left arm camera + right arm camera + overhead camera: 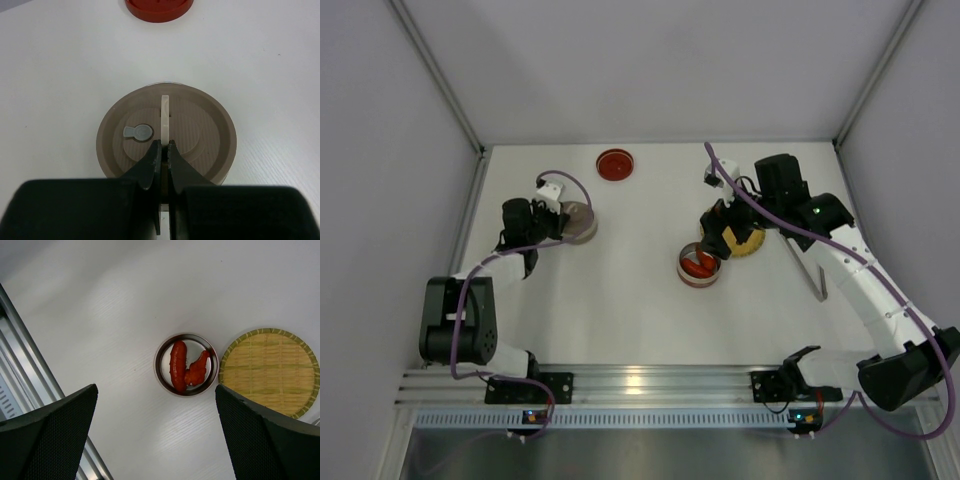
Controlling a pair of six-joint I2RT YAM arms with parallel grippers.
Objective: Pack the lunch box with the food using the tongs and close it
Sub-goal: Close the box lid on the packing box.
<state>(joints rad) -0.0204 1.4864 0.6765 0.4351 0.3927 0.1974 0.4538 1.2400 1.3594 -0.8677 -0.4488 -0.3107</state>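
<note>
A round taupe lid [200, 135] with a white upright handle [164, 112] covers a lunch box tin [582, 222] at the left. My left gripper [164, 146] is shut on that handle. A second, open metal tin [162, 372] holds two elongated red pieces of food [178, 365]. It sits beside the yellow woven plate [270, 372]. My right gripper [156, 387] hangs open above the table near this tin, with nothing between its fingers. The grey tongs [812, 275] lie on the table to the right of the plate, partly under the right arm.
A red round lid [615, 164] lies at the back of the table, seen at the top edge as the red lid [159, 7] in the left wrist view. White walls enclose the table on three sides. An aluminium rail [640, 382] runs along the near edge.
</note>
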